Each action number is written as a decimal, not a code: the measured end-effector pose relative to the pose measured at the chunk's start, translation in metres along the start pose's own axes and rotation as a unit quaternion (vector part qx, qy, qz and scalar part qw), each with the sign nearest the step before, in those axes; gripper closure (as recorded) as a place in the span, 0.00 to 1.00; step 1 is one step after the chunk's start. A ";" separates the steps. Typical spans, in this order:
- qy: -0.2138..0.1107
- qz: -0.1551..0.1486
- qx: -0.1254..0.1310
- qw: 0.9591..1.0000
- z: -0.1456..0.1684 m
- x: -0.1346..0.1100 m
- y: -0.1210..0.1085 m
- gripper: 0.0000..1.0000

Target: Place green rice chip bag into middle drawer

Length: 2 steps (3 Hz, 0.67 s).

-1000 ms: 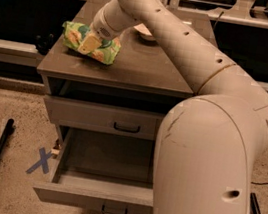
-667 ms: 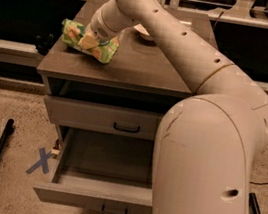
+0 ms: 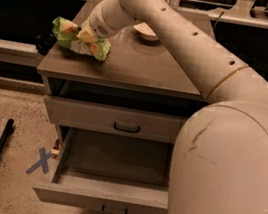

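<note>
Camera view, nearest first: the robot's bulky arm housing (image 3: 228, 184) fills the lower right. Well below the gripper and a little to its right, the middle drawer (image 3: 115, 164) stands pulled out, its floor bare and ready to take something. Between that drawer and the gripper sits the upper drawer front (image 3: 117, 119), closed. Above it, on the cabinet top (image 3: 144, 73), the gripper (image 3: 88, 37) is clenched on the green rice chip bag (image 3: 69, 35), which bunches around it, one end poking past the cabinet's left edge. Beyond the gripper and off to its right, a white bowl (image 3: 145, 30) rests near the back of the top, apart from the bag.

Compared with a second ago, bag and gripper have slid together a little toward that left edge. I take that to mean the grasp is holding and the carry has begun. What remains, by my reckoning, is to bring the bag forward past the front edge and down, clearing the closed front, before letting go over the open drawer.
</note>
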State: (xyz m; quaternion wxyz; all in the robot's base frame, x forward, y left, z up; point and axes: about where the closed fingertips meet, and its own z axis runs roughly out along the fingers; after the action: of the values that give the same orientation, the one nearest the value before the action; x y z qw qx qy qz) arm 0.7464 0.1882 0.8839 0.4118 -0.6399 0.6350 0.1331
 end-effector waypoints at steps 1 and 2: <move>-0.036 -0.016 0.024 0.999 -0.050 -0.016 0.008 1.00; -0.074 -0.021 0.016 0.997 -0.096 -0.013 0.024 1.00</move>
State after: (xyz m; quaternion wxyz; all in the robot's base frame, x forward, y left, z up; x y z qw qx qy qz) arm 0.6878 0.1336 0.9442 0.4708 -0.6348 0.5911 0.1615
